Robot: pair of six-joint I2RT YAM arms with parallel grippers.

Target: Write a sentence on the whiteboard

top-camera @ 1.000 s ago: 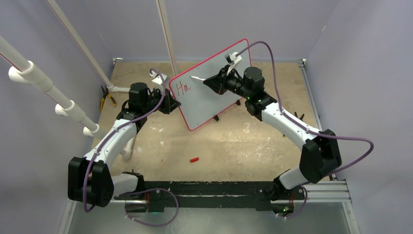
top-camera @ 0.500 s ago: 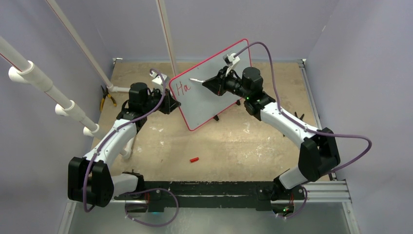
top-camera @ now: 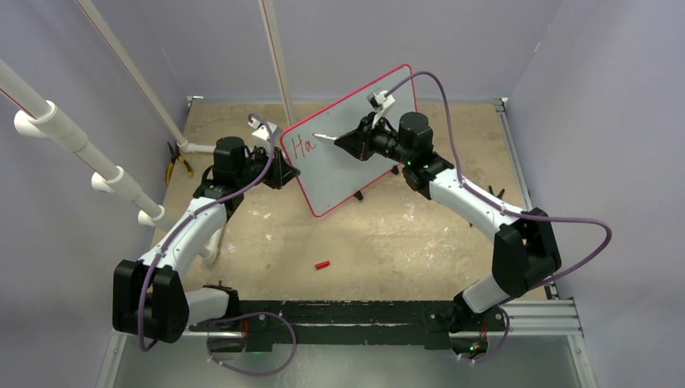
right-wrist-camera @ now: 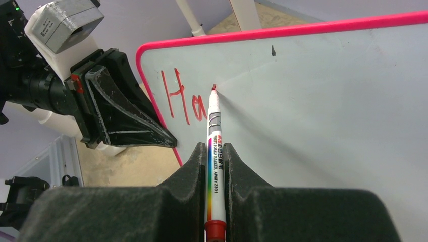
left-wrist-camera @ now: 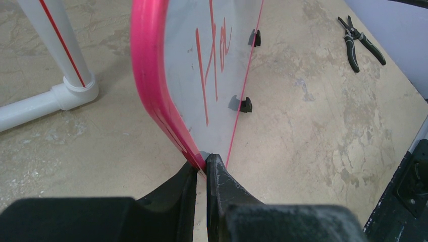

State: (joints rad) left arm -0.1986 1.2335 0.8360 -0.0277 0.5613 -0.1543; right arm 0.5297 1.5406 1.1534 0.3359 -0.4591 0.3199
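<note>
Toward far side of tabletop (top-camera: 388, 234), whiteboard (top-camera: 355, 158) standing tilted, left gripper (left-wrist-camera: 203, 165) pinching shut on its red rim. Right gripper (right-wrist-camera: 216, 148) clamping marker (right-wrist-camera: 214, 121), red tip touching board just right of sentence (right-wrist-camera: 181, 95), showing 2 letters, "Ha".

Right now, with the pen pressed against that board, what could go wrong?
1. The left gripper pinches the whiteboard at just one spot on its red rim, so the pen's push might twist the board or make it slip.
2. The right gripper holds the marker well back from its tip, which seems to touch the board right beside the red letters "Ha". A small wobble could smear or overlap them.
</note>
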